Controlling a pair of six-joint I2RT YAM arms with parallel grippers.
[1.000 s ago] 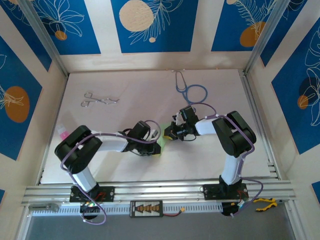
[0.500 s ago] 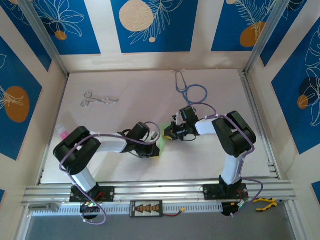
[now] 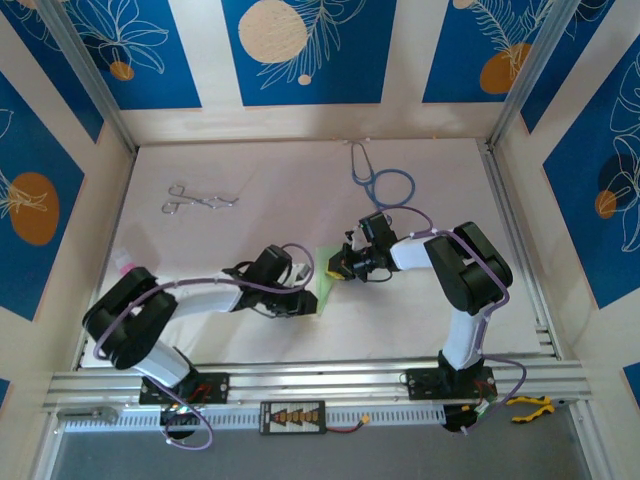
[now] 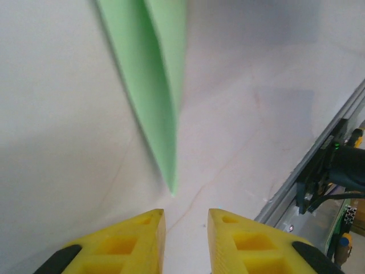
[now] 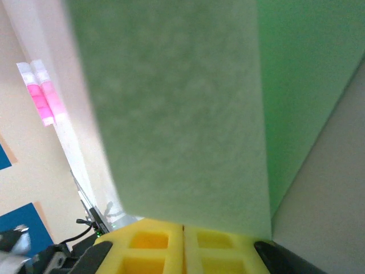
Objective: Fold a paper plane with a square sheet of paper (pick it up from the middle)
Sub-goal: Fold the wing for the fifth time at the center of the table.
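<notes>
Your right jaws are clamped on the plane (image 5: 171, 114), likely steadying it, while your left jaws sit slightly parted and empty just short of its tip.

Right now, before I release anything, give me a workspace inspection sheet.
Surface: white tabletop, no spills seen.
Job's things: pale green folded paper plane, sharp tip just ahead of left end effector.
Clutter: blue stethoscope, metal forceps, pink-and-white item at left edge.
End effectors: left slightly open, holding nothing; right end effector shut on the paper plane.
Cables: purple cables along both arms.
Surroundings: blue leaf-print wall panels.
</notes>
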